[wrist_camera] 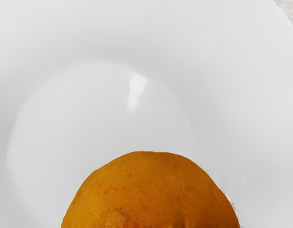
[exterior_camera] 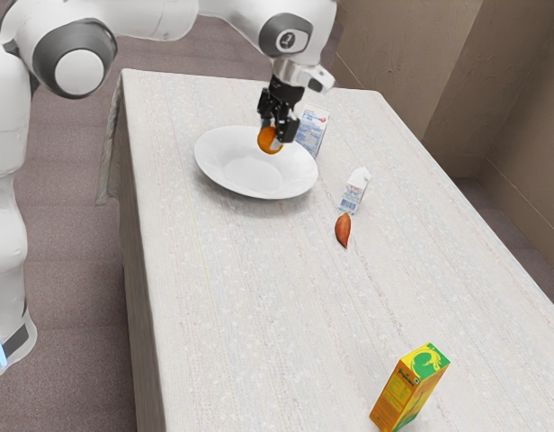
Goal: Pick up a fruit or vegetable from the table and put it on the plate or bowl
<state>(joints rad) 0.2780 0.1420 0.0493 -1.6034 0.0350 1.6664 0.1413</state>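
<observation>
Pale speckled table (exterior_camera: 259, 297), brown walls behind. End effector (exterior_camera: 276, 132) pinching orange (exterior_camera: 269, 141) from both sides, near table's far edge. Plate (exterior_camera: 225, 171) straight beneath, white basin under orange. Round orange, no long axis. Next, likely: lower slightly, release.

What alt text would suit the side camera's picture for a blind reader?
A black gripper holds an orange over a white plate on a pale table. Beside the plate stands a white carton; further along are a smaller carton, a brown vegetable and a yellow juice box.
</observation>
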